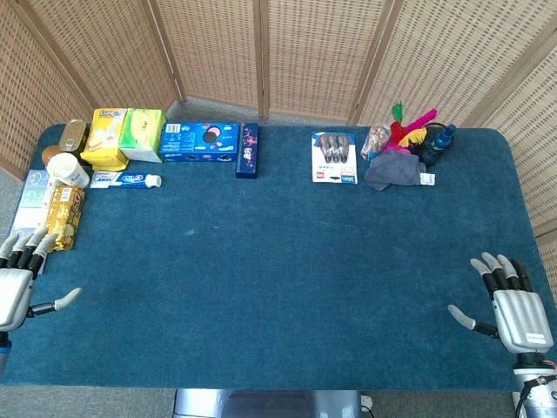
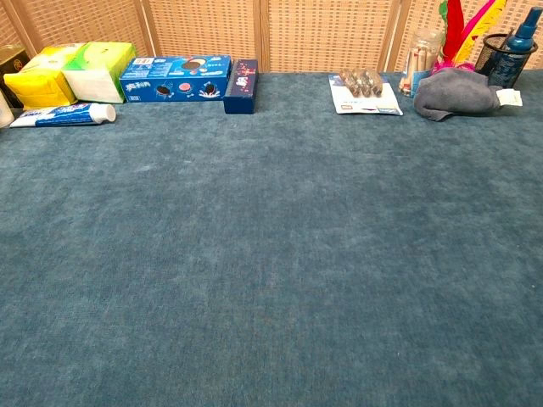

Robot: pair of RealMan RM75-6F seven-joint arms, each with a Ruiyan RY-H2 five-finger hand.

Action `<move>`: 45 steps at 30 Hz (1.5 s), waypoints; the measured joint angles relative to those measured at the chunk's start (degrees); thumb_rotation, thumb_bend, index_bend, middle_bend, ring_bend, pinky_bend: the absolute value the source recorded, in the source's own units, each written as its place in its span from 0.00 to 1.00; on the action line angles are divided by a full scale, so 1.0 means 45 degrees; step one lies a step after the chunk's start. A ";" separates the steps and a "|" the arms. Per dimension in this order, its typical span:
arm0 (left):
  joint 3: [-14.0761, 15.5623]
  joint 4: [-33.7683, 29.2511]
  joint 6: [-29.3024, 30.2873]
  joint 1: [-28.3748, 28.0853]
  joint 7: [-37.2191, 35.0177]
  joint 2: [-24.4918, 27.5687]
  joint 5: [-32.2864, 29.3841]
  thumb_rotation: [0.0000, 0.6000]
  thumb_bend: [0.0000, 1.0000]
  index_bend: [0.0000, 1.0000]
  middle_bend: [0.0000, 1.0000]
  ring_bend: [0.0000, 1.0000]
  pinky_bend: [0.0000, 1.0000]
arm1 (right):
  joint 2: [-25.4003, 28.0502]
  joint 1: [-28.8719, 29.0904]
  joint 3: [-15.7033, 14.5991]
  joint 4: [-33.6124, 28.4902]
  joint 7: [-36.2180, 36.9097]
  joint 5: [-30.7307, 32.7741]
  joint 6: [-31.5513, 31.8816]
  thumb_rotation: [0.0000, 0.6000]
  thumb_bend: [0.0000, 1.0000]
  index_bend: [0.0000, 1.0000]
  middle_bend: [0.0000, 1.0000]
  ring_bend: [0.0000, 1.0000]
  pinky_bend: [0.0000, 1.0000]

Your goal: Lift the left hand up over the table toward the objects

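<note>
My left hand (image 1: 19,277) hovers at the table's front left edge, fingers spread and thumb out, holding nothing. Its fingertips lie just short of a gold snack packet (image 1: 63,216). Beyond that sit a white cup (image 1: 68,170), a toothpaste tube (image 1: 124,180) (image 2: 61,114), a yellow packet (image 1: 105,138) (image 2: 36,85), a green tissue pack (image 1: 142,133) (image 2: 100,70) and a blue cookie box (image 1: 199,141) (image 2: 176,78). My right hand (image 1: 513,305) rests open at the front right edge. Neither hand shows in the chest view.
A dark blue box (image 1: 247,150) (image 2: 241,85) stands near the back middle. A blister pack (image 1: 334,156) (image 2: 365,91), grey cloth (image 1: 393,170) (image 2: 454,93), jar (image 1: 376,139), feathers and a black mesh holder (image 2: 509,51) crowd the back right. Wicker screens close off the rear of the blue-carpeted table (image 1: 278,261).
</note>
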 measured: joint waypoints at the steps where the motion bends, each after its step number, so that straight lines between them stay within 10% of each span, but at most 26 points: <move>1: -0.0009 0.0001 0.0000 0.0001 0.0044 -0.0025 -0.0023 0.00 0.00 0.05 0.00 0.00 0.00 | 0.0004 -0.0001 0.0005 0.0000 0.0008 -0.0001 0.0010 0.00 0.00 0.12 0.06 0.00 0.01; 13: 0.0021 0.0098 0.0017 -0.0026 0.0090 -0.0104 0.0116 0.00 0.00 0.09 0.02 0.00 0.00 | 0.0029 -0.0029 -0.0007 0.0007 0.0055 -0.0083 0.0097 0.00 0.00 0.12 0.06 0.00 0.01; 17: -0.0059 0.0459 0.0197 -0.0102 -0.0257 -0.0317 0.0308 0.00 0.00 0.19 0.40 0.29 0.01 | -0.0002 0.0014 0.0018 0.0004 -0.0023 0.0034 -0.0021 0.00 0.00 0.12 0.06 0.00 0.01; 20: -0.0123 0.0860 0.0298 -0.0191 -0.0609 -0.0503 0.0454 0.00 0.00 0.30 0.83 0.75 0.37 | -0.0019 0.0011 0.0009 -0.0008 -0.0074 0.0023 -0.0007 0.00 0.00 0.12 0.06 0.00 0.01; 22: -0.0149 0.1147 0.0368 -0.0252 -0.0659 -0.0640 0.0565 0.00 0.00 0.42 0.98 0.96 0.83 | -0.0020 0.0002 0.0007 -0.0014 -0.0072 0.0009 0.0017 0.00 0.00 0.12 0.06 0.00 0.01; 27: -0.0154 0.1173 0.0597 -0.0310 -0.0719 -0.0774 0.0838 0.00 0.00 0.65 1.00 1.00 1.00 | 0.0016 -0.0012 0.0027 -0.0027 0.0017 0.0010 0.0056 0.00 0.00 0.12 0.06 0.00 0.01; 45: 0.0017 0.1690 0.0911 -0.0566 -0.2664 -0.0870 0.1489 0.00 0.00 0.70 1.00 1.00 1.00 | 0.0039 0.0017 0.0026 -0.0036 0.0060 0.0036 -0.0021 0.00 0.00 0.12 0.06 0.00 0.01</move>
